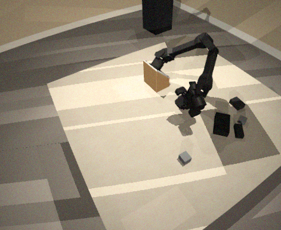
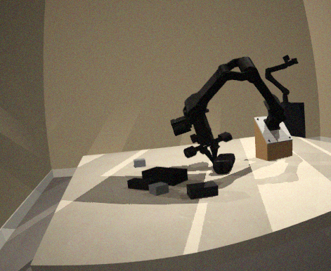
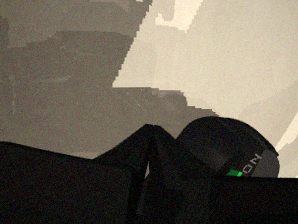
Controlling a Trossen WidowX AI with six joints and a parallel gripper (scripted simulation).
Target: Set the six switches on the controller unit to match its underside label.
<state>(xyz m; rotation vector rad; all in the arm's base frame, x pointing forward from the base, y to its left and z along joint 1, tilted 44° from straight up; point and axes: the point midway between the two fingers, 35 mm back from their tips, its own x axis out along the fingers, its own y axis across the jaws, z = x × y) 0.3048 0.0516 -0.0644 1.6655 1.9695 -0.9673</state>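
Note:
The dark grey controller unit [image 1: 221, 124] [image 2: 165, 173] lies flat on the bench to the right of the arm; its switches are too dark to make out. My gripper [image 1: 193, 111] [image 2: 214, 159] [image 3: 151, 132] is shut and empty, low over the bench, left of the unit and apart from it. Its fingertips are right at a dark rounded module [image 2: 225, 163] [image 3: 222, 145] that has a green mark and the letters "ON"; I cannot tell whether they touch. In the wrist view the fingers fill the lower part and the controller is not in view.
Small dark blocks [image 1: 237, 103] [image 1: 238, 130] [image 2: 202, 189] and a grey block [image 1: 242, 120] [image 2: 158, 188] lie around the controller. A grey cube [image 1: 185, 157] [image 2: 139, 162] sits alone. The arm's base is on a wooden wedge stand [image 1: 155, 78] [image 2: 273, 149]. A dark tower [image 1: 157, 15] stands behind.

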